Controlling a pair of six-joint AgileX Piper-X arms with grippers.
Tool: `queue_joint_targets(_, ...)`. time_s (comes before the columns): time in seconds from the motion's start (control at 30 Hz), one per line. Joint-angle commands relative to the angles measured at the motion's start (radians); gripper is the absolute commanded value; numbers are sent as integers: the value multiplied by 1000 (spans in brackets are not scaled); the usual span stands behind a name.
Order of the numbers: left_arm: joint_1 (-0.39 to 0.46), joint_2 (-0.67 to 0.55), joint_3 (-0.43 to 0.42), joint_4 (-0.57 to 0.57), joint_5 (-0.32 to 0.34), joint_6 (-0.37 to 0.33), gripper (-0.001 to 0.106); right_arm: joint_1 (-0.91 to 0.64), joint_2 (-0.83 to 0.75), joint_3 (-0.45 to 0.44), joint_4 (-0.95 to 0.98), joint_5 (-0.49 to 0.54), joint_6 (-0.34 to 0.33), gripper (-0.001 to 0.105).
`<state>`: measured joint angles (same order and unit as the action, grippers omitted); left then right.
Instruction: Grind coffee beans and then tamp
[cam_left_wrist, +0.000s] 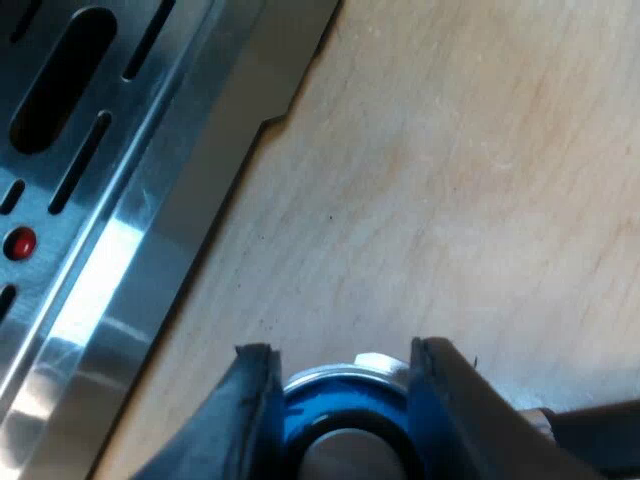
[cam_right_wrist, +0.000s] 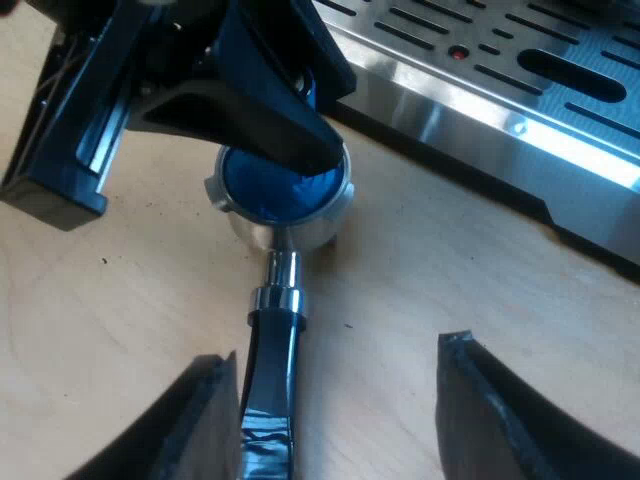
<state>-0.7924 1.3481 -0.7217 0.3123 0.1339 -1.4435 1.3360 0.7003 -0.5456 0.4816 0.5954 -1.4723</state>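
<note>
Left gripper (cam_left_wrist: 343, 352) pinches the blue tamper (cam_left_wrist: 345, 400), one finger on each side. The tamper sits in the metal holder (cam_right_wrist: 300, 228) basket, upright on the wooden table (cam_left_wrist: 450, 180). Right gripper (cam_right_wrist: 335, 350) is spread wide and holds nothing. The holder's dark handle (cam_right_wrist: 272, 370) runs from the basket toward 6 o'clock, between the fingers, just beside one and well apart from the other. Espresso machine's slotted drip tray (cam_right_wrist: 500, 90) lies near, at about 2 o'clock from the basket, with a red dot (cam_right_wrist: 458, 52) on it.
</note>
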Motion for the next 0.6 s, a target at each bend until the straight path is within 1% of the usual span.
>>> queue_joint_targets(0.03,-8,18,6,19,-10,5,1,-7,-4,-3,-7,-1,-12,47)
queue_joint_targets(0.47,-8,18,7,19,-10,5,1,-7,-4,-3,-7,-1,-12,47)
queue_joint_targets(0.53,-8,18,7,19,-10,0,1,-7,-4,-3,-7,-1,-12,47)
queue_joint_targets(0.6,-8,18,7,16,-2,-32,1,-7,-4,-3,-7,-1,-12,47)
